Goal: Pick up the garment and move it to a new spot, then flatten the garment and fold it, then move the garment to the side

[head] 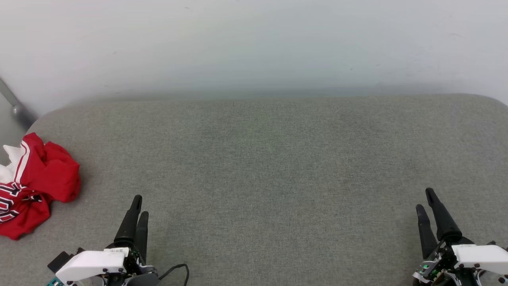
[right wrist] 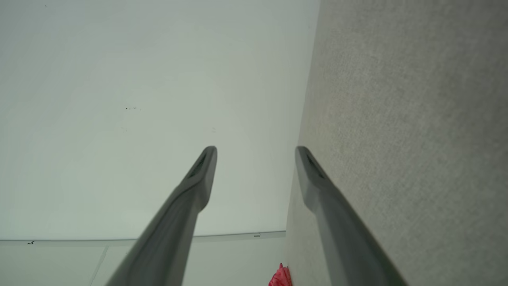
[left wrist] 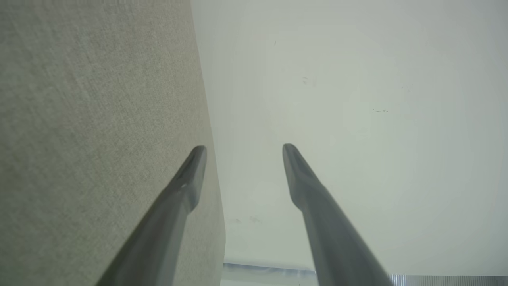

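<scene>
The garment point(head: 33, 184), red with a white sleeve and black lettering, lies crumpled at the far left edge of the grey padded surface point(head: 270, 167). A small red corner of the garment point(right wrist: 281, 277) peeks in at the bottom of the right wrist view. My left gripper point(head: 140, 205) rests at the lower left, to the right of the garment and apart from it, open with nothing between its fingers point(left wrist: 190, 174). At the lower right my right gripper point(head: 425, 200) is open and empty too, its fingers point(right wrist: 200, 174) well spread.
A white wall point(head: 254, 43) rises behind the grey surface. A grey metal bar point(head: 16, 106) slants down at the far left, just beyond the surface's rounded corner. The broad middle of the surface lies between my two grippers.
</scene>
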Controlling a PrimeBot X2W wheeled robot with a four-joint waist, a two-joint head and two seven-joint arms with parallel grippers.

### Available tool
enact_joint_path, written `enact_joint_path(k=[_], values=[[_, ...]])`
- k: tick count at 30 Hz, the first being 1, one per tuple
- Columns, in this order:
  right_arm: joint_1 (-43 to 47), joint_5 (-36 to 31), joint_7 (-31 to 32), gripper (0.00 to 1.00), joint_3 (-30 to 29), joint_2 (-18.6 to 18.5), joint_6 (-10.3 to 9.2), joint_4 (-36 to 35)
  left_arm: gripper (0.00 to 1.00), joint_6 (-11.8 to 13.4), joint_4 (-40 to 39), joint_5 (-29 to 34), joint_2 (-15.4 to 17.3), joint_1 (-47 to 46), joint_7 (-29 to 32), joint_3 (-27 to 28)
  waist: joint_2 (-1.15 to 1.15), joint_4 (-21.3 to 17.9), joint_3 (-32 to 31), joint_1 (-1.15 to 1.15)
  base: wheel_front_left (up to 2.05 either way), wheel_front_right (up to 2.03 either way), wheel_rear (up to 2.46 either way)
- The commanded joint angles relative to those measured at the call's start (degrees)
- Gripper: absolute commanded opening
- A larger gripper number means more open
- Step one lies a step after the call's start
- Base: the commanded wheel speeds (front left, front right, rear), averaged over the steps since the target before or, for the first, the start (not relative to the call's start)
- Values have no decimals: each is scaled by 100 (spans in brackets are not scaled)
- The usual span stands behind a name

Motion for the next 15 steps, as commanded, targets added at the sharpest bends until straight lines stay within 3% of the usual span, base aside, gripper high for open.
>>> enact_joint_path(k=[1, 8, 15], values=[[-70, -100, -68, 100, -18, -2, 0, -125, 100, 0, -164, 103, 11, -78, -73, -9, 0, -1, 5, 0, 0, 0, 0], [-34, -863, -264, 100, -97, -1, 0, -320, 100, 141, -348, 738, 13, -113, -267, 70, 0, -2, 37, 0, 0, 0, 0], [11, -1880, -447, 100, -87, -1, 0, -680, 100, 468, -637, 1734, 14, -96, -449, -68, 0, 1, 77, 0, 0, 0, 0]])
